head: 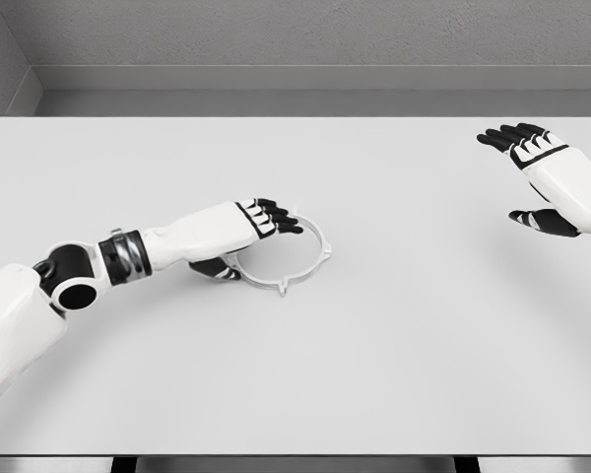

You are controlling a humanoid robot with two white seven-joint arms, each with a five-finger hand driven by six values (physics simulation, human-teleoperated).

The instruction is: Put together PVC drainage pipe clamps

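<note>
My left arm (39, 296) comes in low from the near left corner across the pale grey table (394, 374). My left hand (238, 233) lies over the left side of the clamp ring (294, 268), black fingers (278, 219) curled over its rim, thumb tucked beneath; whether they truly grip the rim, I cannot tell. The ring is a thin, light grey hoop lying flat near the table's middle, with small tabs jutting from its outer edge at the front and right. Farther off at the right edge, my right hand (547, 182) is raised, fingers spread and holding nothing.
</note>
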